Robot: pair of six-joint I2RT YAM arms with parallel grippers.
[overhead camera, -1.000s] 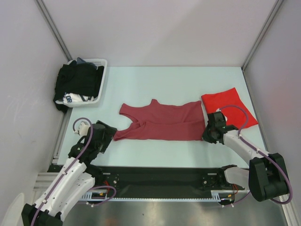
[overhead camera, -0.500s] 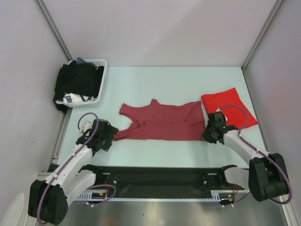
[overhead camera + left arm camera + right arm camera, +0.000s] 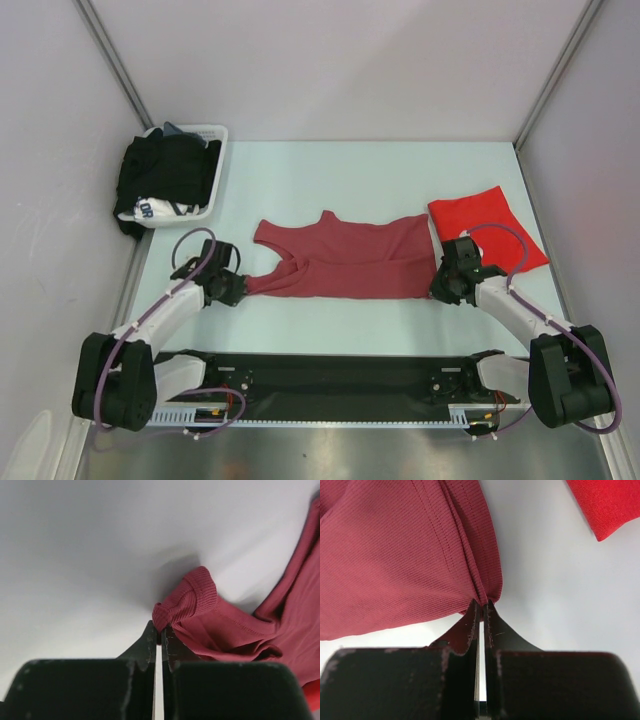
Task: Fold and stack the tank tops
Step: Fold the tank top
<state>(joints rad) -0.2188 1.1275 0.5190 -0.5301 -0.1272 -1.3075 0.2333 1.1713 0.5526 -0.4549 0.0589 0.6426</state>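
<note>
A dusty maroon tank top (image 3: 345, 260) lies spread flat across the middle of the table, straps to the left. My left gripper (image 3: 238, 287) is shut on the end of its near strap (image 3: 187, 602), which bunches up at the fingertips (image 3: 150, 637). My right gripper (image 3: 440, 287) is shut on the near hem corner (image 3: 482, 592) of the same top. A bright red tank top (image 3: 487, 226) lies folded at the right, and its edge (image 3: 605, 505) shows in the right wrist view.
A white basket (image 3: 212, 135) holding black garments (image 3: 165, 170) and a white cloth with dark lettering (image 3: 150, 208) stands at the back left. Grey walls close in the table on three sides. A black rail (image 3: 330, 375) runs along the near edge.
My left arm has lowered to the near strap and the gripper has shut on it. The right arm and both tops have stayed still.
</note>
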